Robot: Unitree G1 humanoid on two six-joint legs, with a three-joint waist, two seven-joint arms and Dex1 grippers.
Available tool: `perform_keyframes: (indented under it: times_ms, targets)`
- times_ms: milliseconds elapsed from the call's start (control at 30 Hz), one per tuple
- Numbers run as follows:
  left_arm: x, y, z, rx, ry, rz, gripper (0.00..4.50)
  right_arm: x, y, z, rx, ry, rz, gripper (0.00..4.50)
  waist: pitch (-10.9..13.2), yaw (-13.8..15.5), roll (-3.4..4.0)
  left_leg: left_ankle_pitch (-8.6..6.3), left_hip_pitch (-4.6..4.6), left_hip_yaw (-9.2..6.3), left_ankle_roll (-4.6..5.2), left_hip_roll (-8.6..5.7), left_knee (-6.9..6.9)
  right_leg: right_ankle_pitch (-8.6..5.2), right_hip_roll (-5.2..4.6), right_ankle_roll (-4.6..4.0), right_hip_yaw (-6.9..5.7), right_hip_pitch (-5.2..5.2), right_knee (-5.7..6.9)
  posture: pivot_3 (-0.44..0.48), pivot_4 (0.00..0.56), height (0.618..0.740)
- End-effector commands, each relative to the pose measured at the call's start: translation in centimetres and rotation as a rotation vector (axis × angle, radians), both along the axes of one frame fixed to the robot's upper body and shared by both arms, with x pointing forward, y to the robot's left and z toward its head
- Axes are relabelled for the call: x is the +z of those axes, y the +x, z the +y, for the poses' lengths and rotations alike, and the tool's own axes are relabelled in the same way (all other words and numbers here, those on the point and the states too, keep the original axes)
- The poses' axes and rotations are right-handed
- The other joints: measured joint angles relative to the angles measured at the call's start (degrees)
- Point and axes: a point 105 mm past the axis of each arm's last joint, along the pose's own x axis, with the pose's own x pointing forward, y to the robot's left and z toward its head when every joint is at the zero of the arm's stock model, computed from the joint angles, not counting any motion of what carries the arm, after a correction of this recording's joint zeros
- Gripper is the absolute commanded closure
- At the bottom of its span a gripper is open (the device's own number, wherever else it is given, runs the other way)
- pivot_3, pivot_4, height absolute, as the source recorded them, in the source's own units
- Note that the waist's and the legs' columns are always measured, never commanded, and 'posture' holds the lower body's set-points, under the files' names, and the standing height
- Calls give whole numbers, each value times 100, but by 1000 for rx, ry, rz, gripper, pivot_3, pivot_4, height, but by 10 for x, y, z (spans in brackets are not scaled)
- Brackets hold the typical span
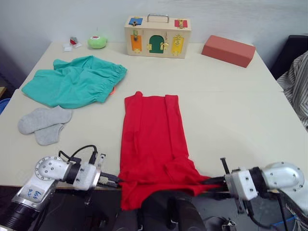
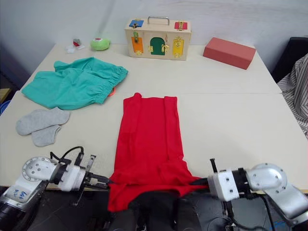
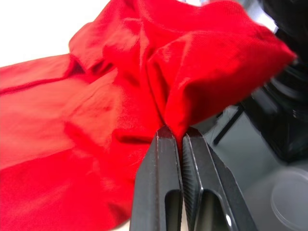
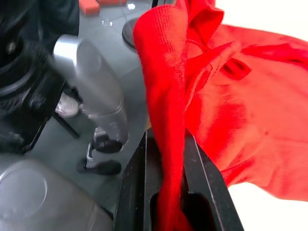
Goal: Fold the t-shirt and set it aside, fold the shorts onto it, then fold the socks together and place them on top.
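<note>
The red t-shirt [image 1: 151,139] lies as a long narrow strip down the middle of the table, its near end hanging over the front edge. My left gripper [image 1: 117,181] is shut on the shirt's near left corner, and my right gripper [image 1: 206,181] is shut on the near right corner. In the wrist views the red cloth [image 3: 192,91] is pinched between the left fingers [image 3: 163,183] and runs between the right fingers [image 4: 197,183]. The teal shorts [image 1: 74,81] lie spread at the far left. Two grey socks [image 1: 44,123] lie side by side near the left edge.
A wooden latch box [image 1: 157,36] with a handle stands at the back centre. A salmon-red block [image 1: 228,50] lies at the back right. A green round object [image 1: 97,42] and small items [image 1: 71,44] sit at the back left. Striped cloth [image 1: 297,86] shows past the right edge.
</note>
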Motion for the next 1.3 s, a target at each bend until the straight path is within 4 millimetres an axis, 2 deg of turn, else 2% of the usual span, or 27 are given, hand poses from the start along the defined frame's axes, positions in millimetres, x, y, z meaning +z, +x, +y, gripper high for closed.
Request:
perform_keyframes:
  times_ms: [33, 133, 167, 233, 300, 333, 367, 400, 467, 600, 767, 1067, 1267, 1300]
  targets:
    - [20, 15, 11, 123, -60, 82, 4489, 28, 18, -2, -56, 58, 24, 4500, 3, 3, 1, 1, -2, 0, 2, 0, -1, 0, 0, 0, 0, -2, 0, 0, 150, 740]
    - [33, 26, 14, 185, -113, 130, 4489, 46, 36, 1, -95, 112, 26, 4500, 6, 1, -1, 11, -10, -1, 12, 0, -1, -1, 0, -2, -3, -9, -1, 0, 150, 740]
    - [41, 35, 15, 231, -152, 145, 4489, 55, 49, 1, -118, 141, 10, 4500, 6, 1, -2, 24, -15, -1, -12, 0, -2, -1, 0, -3, -4, -15, -2, 0, 150, 740]
    - [71, 76, 16, 386, -334, 175, 4489, 77, 100, 2, -234, 222, -57, 4500, 8, 0, -6, 29, -20, -1, -19, 0, -1, -1, 1, -2, -7, -16, -5, 0, 150, 740]
    - [90, 107, 17, 477, -474, 226, 4489, 88, 138, 8, -331, 267, -90, 4500, 27, -3, -15, 42, -48, 2, -10, -8, 8, 15, 0, 12, -3, -38, -1, 0, 150, 740]
    - [93, 115, 16, 495, -496, 243, 4489, 89, 150, 11, -361, 272, -103, 4500, 53, -14, -24, 50, -39, 7, -27, -8, -1, 13, 2, 7, -3, -39, 5, 0, 150, 740]
    - [95, 124, 15, 519, -515, 260, 4489, 89, 165, 13, -409, 278, -104, 4500, 58, -20, -35, 78, -106, 12, -14, -13, 50, 32, 9, 22, -8, -88, 35, 0, 150, 740]
    - [96, 131, 14, 533, -524, 270, 4489, 90, 176, 16, -439, 279, -102, 4500, 56, -20, -37, 95, -122, 12, -18, -12, 57, 39, 9, 20, -7, -104, 50, 0, 150, 740]
    - [98, 148, 13, 588, -559, 284, 4489, 92, 198, 22, -506, 284, -130, 4500, 57, -42, -38, 95, -121, 16, -20, -13, 62, 39, 12, 20, -7, -102, 62, 0, 150, 740]
    - [93, 173, 16, 700, -574, 265, 4489, 94, 223, 30, -584, 289, -146, 4500, 60, -127, -41, 95, -133, 23, -15, -15, 68, 42, 18, 26, -21, -107, 61, 0, 150, 740]
    - [88, 196, 24, 825, -602, 257, 4489, 91, 247, 35, -710, 304, -116, 4500, 60, -168, -41, 96, -161, 23, -13, -14, 78, 44, 18, 29, -28, -135, 69, 0, 150, 740]
    - [76, 224, 37, 1023, -601, 222, 4489, 84, 261, 51, -800, 355, -53, 4500, 60, -235, -40, 100, -179, 26, -15, -13, 82, 45, 21, 30, -33, -154, 81, 0, 150, 740]
    - [65, 230, 34, 1064, -603, 273, 4489, 76, 265, 59, -850, 380, 46, 4500, 60, -302, -40, 100, -183, 24, -15, -14, 82, 45, 19, 31, -33, -155, 82, 0, 150, 740]
    - [64, 232, 35, 1084, -617, 284, 4259, 78, 267, 58, -875, 411, 56, 4265, 60, -304, -40, 100, -183, 24, -14, -14, 82, 45, 20, 31, -33, -155, 82, 0, 150, 740]
